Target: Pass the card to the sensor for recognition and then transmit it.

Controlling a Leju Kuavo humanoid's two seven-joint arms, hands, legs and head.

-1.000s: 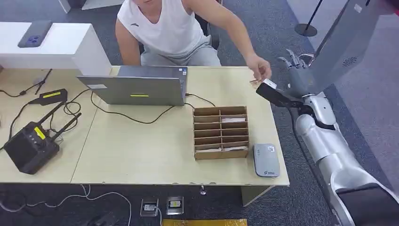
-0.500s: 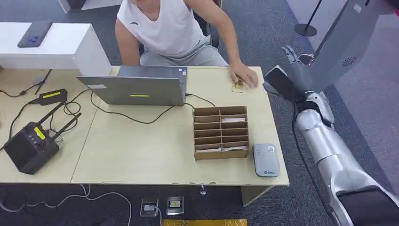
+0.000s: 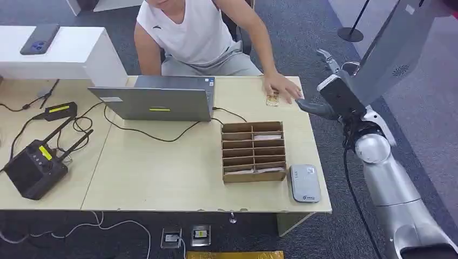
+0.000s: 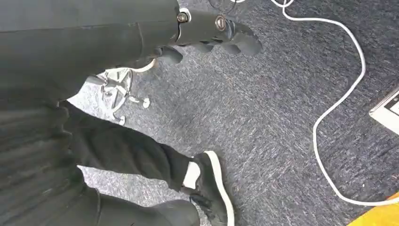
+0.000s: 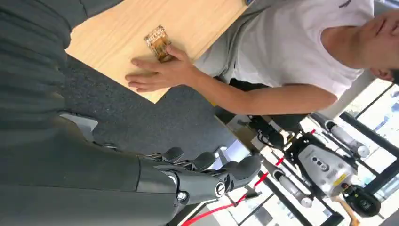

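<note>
A small brownish card lies on the table's far right part, with a person's hand resting on it. In the right wrist view the same card sits at that person's fingertips. My right hand hangs in the air beyond the table's right edge, fingers spread and holding nothing, a short way from the card. The grey sensor pad lies at the table's front right corner. My left hand hangs over the carpet, its fingers loosely apart and holding nothing.
A cardboard sorter with several slots stands between the card and the sensor pad. A laptop, a black router and cables take up the left of the table. The person sits at the far side. A shoe and a white cable lie near my left hand.
The person took the card from my right hand and laid it on the table, palm over it. My right hand pulled back to the right, away from the table.
</note>
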